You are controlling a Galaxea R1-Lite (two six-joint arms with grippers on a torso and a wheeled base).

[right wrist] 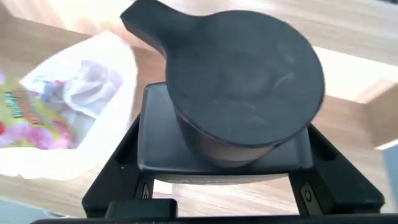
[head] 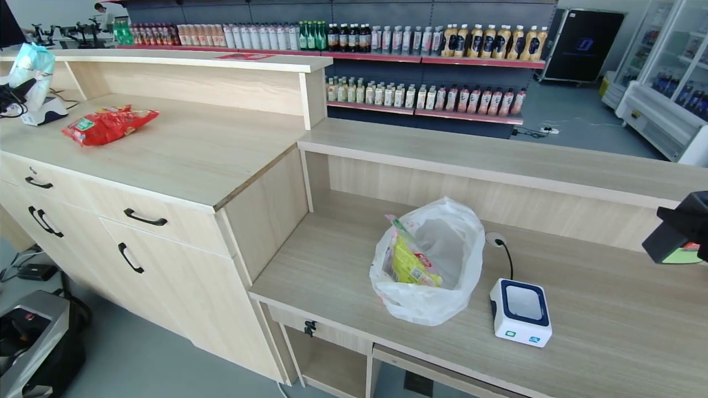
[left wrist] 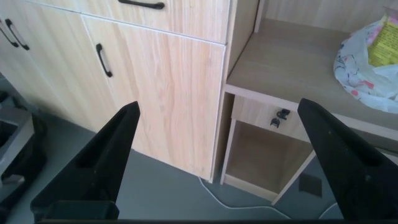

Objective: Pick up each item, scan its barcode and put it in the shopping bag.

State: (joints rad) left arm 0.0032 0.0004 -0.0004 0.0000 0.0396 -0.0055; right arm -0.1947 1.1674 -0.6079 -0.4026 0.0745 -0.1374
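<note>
The low surface (head: 608, 309) has lots of bare room on the right side and a back wall behind it. On the left, a taller surface (head: 210, 160) stands like a step up, with a red pack (head: 110, 124) lying on top.

My left gripper (left wrist: 219, 104) hangs low in front of the cupboard doors (left wrist: 161, 93), near the front corner of the low surface. Its two fingers are spread wide with nothing between them.

My right gripper (head: 677, 232) is up over the right end of the low surface. It pinches a dark item (right wrist: 242, 81) with a round top.

The shopping bag (head: 442, 309) sits open on the low surface. A yellow pack (head: 409, 265) is inside it. The scanner (head: 521, 309) sits just beside the bag.
</note>
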